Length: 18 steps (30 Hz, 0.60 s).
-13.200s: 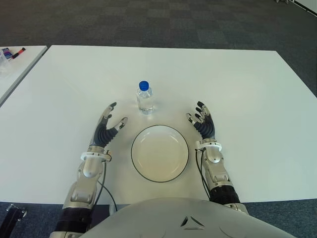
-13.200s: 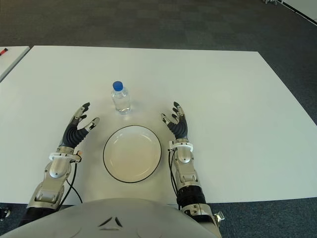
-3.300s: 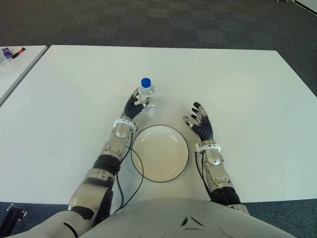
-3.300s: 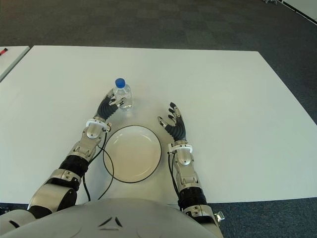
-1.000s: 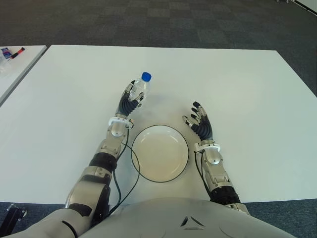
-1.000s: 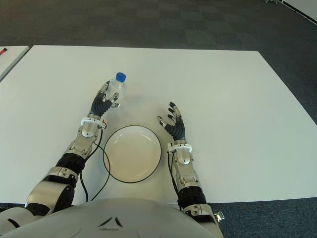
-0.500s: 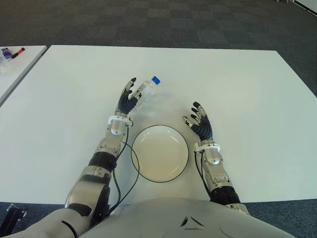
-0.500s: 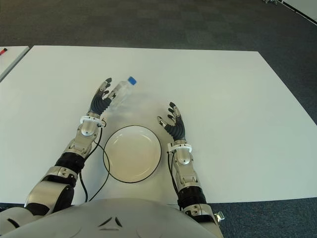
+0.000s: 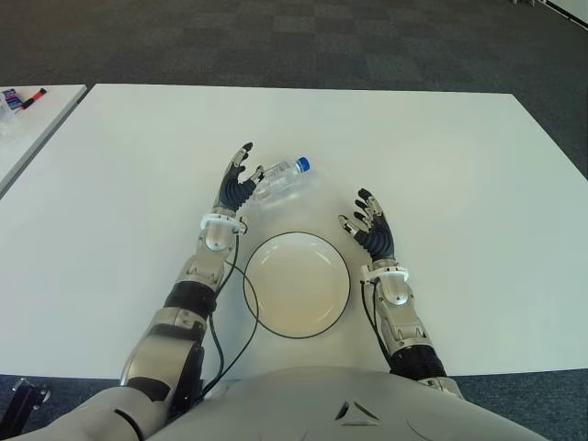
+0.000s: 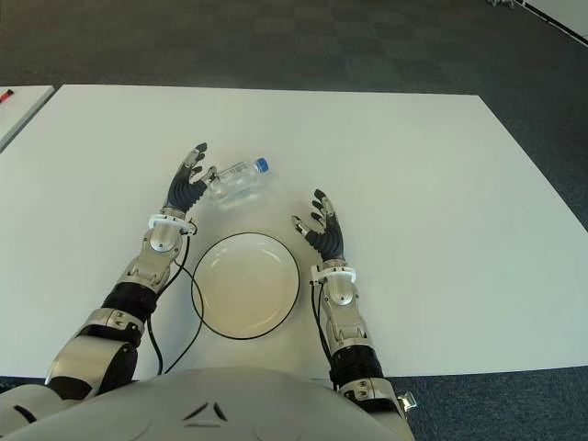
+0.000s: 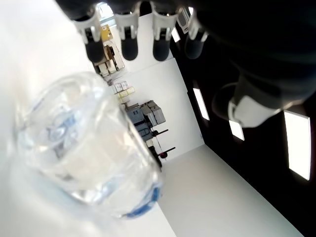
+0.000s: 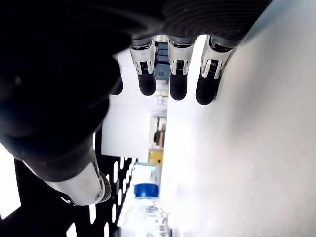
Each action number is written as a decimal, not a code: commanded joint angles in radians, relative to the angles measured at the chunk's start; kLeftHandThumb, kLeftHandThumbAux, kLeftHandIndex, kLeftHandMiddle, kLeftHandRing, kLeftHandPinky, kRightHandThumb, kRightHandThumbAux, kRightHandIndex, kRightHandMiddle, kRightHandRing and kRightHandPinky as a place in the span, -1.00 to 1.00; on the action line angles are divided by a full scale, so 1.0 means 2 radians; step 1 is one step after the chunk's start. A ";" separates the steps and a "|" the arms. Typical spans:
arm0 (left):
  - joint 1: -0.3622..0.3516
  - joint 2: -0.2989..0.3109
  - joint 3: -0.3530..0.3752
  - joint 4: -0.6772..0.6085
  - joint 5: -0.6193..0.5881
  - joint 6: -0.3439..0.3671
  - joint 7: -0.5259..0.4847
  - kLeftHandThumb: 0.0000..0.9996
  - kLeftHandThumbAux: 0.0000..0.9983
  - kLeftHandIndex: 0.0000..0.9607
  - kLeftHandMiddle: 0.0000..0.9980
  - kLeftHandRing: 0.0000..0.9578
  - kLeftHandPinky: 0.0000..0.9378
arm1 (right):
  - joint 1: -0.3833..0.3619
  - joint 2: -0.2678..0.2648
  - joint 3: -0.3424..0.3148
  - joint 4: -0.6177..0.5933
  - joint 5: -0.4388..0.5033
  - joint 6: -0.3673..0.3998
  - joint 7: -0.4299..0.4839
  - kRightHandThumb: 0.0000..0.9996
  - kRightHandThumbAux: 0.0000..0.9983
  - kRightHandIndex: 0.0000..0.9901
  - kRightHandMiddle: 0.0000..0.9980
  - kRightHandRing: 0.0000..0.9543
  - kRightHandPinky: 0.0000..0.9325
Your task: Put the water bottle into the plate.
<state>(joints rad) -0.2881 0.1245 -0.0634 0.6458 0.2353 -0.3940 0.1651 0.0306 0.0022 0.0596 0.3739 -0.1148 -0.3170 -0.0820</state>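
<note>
Two head-mounted eyes look forward and down on the white rectangular table [image 9: 441, 138] from slightly offset positions, sharing almost the whole tabletop. Each wrist camera peers past its own fingers at close range; both catch the clear plastic blue-capped bottle [image 11: 84, 153].

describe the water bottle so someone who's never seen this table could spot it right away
On the white table, look just beyond the round plate. The water bottle lies on its side beside the open left hand, clear with a blue cap.
</note>
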 commanded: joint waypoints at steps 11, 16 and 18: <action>0.011 0.005 -0.005 -0.009 0.009 0.018 0.000 0.14 -0.06 -1.00 -1.00 -1.00 -0.90 | 0.008 0.000 -0.001 0.019 0.001 0.016 0.001 -0.50 0.57 -0.85 -0.82 -0.81 -0.71; 0.013 0.006 -0.005 -0.012 0.016 0.022 0.004 0.14 -0.06 -1.00 -1.00 -0.99 -0.88 | 0.008 0.001 -0.001 0.020 0.002 0.016 0.002 -0.50 0.58 -0.85 -0.82 -0.80 -0.71; 0.013 0.006 -0.006 -0.014 0.019 0.024 0.006 0.15 -0.06 -1.00 -1.00 -0.99 -0.87 | 0.008 0.001 -0.001 0.020 0.003 0.015 0.002 -0.48 0.59 -0.85 -0.82 -0.80 -0.71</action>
<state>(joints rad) -0.2820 0.1257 -0.0648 0.6267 0.2565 -0.3642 0.1660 0.0270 0.0020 0.0596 0.3791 -0.1146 -0.3177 -0.0821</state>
